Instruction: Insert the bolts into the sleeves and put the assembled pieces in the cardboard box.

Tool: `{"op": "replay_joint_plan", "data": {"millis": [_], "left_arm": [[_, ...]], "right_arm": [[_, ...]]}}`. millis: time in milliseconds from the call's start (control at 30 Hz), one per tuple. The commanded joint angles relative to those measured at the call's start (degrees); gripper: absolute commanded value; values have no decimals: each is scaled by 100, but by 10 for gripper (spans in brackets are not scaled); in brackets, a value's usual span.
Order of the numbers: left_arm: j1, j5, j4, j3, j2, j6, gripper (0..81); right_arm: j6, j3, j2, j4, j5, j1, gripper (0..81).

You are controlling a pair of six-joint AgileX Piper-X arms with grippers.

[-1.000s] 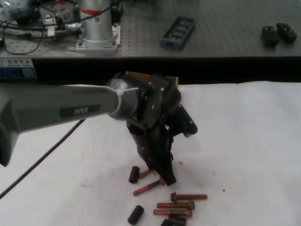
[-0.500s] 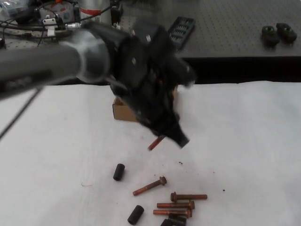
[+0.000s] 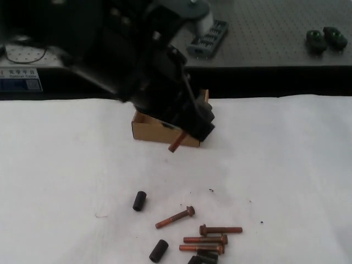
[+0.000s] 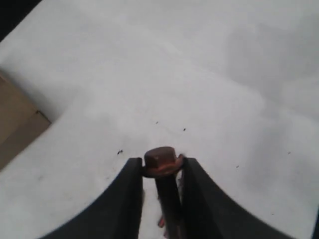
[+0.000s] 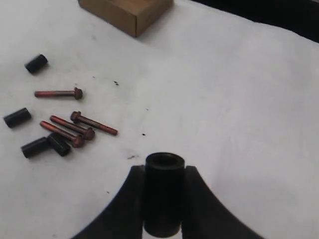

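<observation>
In the high view my left gripper (image 3: 190, 129) hangs above the front wall of the cardboard box (image 3: 151, 132), shut on a copper bolt (image 3: 175, 144) that pokes out below it. The left wrist view has that bolt's head (image 4: 159, 158) pinched between the fingertips of the left gripper (image 4: 160, 167), with a corner of the box (image 4: 15, 124) off to the side. My right gripper (image 5: 163, 172) is shut on a black sleeve (image 5: 163, 199), held upright above the white cloth. Loose bolts (image 3: 204, 239) and sleeves (image 3: 139, 201) lie near the front edge.
In the right wrist view several loose bolts (image 5: 94, 124) and black sleeves (image 5: 36, 63) are scattered on the cloth, with the box (image 5: 127, 10) beyond them. A dark bench behind carries a black rack (image 3: 208, 37) and two black knobs (image 3: 325, 38).
The left arm rose from the pile with a bolt in its gripper and swung back over the box's front. One black sleeve was nudged a little to the left.
</observation>
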Motion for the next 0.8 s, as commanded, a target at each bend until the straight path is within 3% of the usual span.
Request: {"op": "replay_joint_plan", "data": {"millis": [0,200,367,500,767], "left_arm": [[-19,422,-669,678,-845,-38,6],[-19,731,-2387,2138,-2275,-309,6],[-19,730,-3533,3316,-3020,-726,6],[-19,814,-4467,4291,-3466,-997,6],[-19,979,-6910,6022,-4055,-1903,6]], "right_arm": [[108,475,-448,-860,-510,-23,55],[-116,1368,-1090,-2097,-738,-23,55],[-152,2022,-1159,-3211,-1784,-23,55],[-775,2638,-1159,-4411,-2636,-23,55],[-1348,3596,-1159,-6310,-3188,-23,55]]}}
